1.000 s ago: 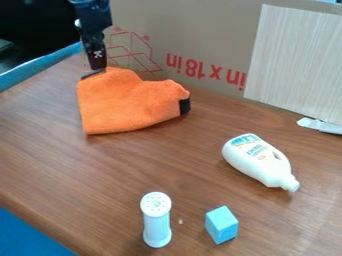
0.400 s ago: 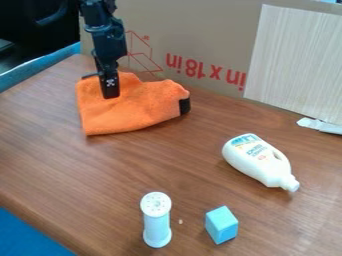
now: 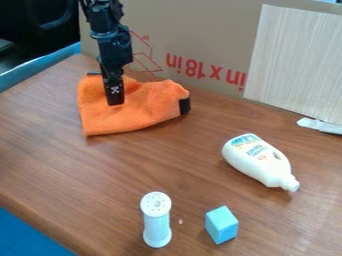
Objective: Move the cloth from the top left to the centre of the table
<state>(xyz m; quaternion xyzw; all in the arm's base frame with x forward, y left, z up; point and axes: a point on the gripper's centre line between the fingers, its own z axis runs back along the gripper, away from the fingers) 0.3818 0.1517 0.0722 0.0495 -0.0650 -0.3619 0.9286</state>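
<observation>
Your hand point(image 3: 114, 98) is at the upper left of the camera view, hanging down over the left half of the orange cloth point(image 3: 143, 105), with its tip against or just above the fabric. Whether it is spread, pressed together or pinching a fold, you cannot tell from this angle.

You have the cloth at the far left of the counter point(image 3: 160, 160), close to the cardboard point(image 3: 214, 45), lying bunched with its black patch point(image 3: 184, 105) at the right end. So you have reached the cloth, but the move itself looks undone: nothing of it lies at the centre yet. What is left for you, as I judge it, is to make sure of a grip, bring the cloth towards the middle, let go and back off.

Your path to the centre looks direct, though a trailing corner could brush the white bottle point(image 3: 259, 160), which lies on its side to the right. Nearer the camera you have the upright shaker point(image 3: 157, 220) and the blue block point(image 3: 221, 225), side by side and apart.
</observation>
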